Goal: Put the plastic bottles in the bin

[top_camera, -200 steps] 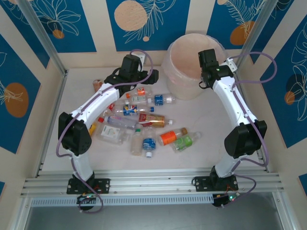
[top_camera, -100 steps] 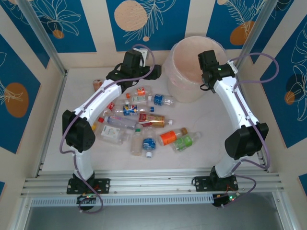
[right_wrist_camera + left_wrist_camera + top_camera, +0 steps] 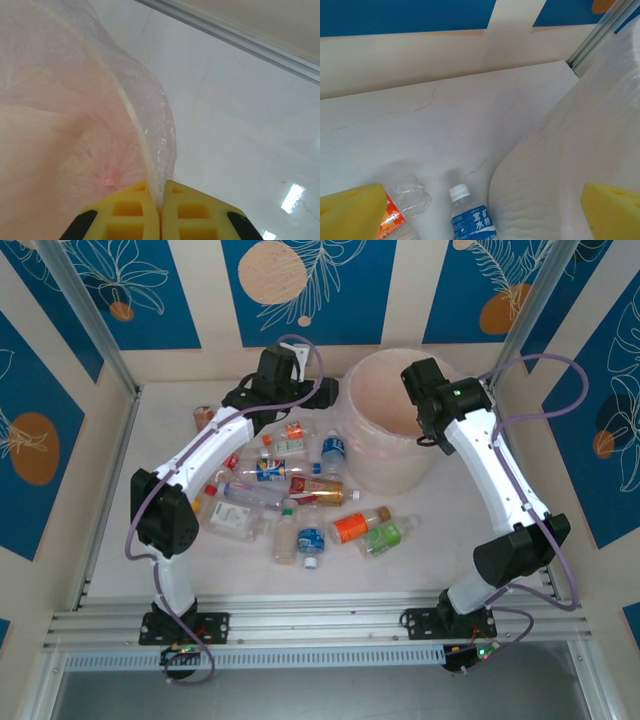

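The bin point(image 3: 372, 465) is a large cream-white bucket with a thin bag liner, standing at the back right. My right gripper point(image 3: 428, 408) is shut on the bin's rim and liner point(image 3: 137, 117), which are pinched between its yellow fingers point(image 3: 127, 212). My left gripper point(image 3: 318, 396) hangs open just left of the bin wall point(image 3: 555, 170), with nothing between its pads. Under it lie a blue-label bottle point(image 3: 470, 220) touching the bin and a crushed orange-label bottle point(image 3: 402, 202). Several more plastic bottles point(image 3: 300, 495) lie scattered mid-table.
A clear green-capped bottle point(image 3: 352, 526) and another blue-label one point(image 3: 385, 536) lie nearest the front. A brown-label bottle point(image 3: 203, 416) sits alone at the far left. Aluminium posts point(image 3: 95, 330) and walls close in the table; a rail point(image 3: 320, 625) runs along the near edge.
The bin has slid toward the front and left with my right gripper holding its rim, and it turned the blue-label bottle. My left gripper shifted slightly toward the back right.
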Robot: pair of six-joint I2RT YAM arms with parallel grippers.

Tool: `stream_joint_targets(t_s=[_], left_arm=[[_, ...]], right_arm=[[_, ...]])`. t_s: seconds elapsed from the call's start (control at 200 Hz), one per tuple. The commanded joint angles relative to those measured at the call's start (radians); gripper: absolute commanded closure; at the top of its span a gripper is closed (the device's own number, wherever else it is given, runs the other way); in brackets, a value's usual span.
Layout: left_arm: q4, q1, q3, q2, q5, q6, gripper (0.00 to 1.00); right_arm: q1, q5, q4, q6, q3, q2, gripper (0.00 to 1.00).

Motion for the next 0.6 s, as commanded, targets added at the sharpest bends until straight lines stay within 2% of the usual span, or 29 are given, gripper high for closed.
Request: stream_joint_targets(t_s=[0.0, 0.085, 0.135, 0.255, 0.37, 0.56, 0.585, 0.595], left_arm=[[0.012, 0.009, -0.031, -0.053, 0.012, -0.011, 0.01], [0.005, 0.01, -0.047, -0.067, -0.004, -0.011, 0.0], [0.0, 0.012, -0.059, -0.079, -0.019, -0.015, 0.0], [0.009, 0.027, -0.119, -0.127, -0.043, -0.036, 0.0], [0.017, 0.049, -0.198, -0.191, -0.07, -0.06, 0.0], [0.006, 0.109, -0.349, -0.321, -0.116, -0.112, 0.01], [0.005, 0.12, -0.374, -0.341, -0.118, -0.122, 0.0], [0.005, 0.125, -0.384, -0.349, -0.118, -0.125, 0.01]], right_arm=[[-0.002, 0.039, 0.024, 0.046, -0.057, -0.083, 0.95], [-0.01, 0.023, 0.084, 0.013, -0.104, -0.107, 0.75], [-0.013, 0.02, 0.097, -0.003, -0.112, -0.111, 0.6], [-0.013, 0.017, 0.123, -0.061, -0.107, -0.113, 0.4], [-0.011, 0.009, 0.142, -0.105, -0.11, -0.13, 0.27], [-0.004, -0.051, 0.22, -0.21, -0.147, -0.222, 0.12], [-0.003, -0.058, 0.228, -0.223, -0.152, -0.238, 0.09], [-0.002, -0.061, 0.231, -0.229, -0.155, -0.245, 0.04]])
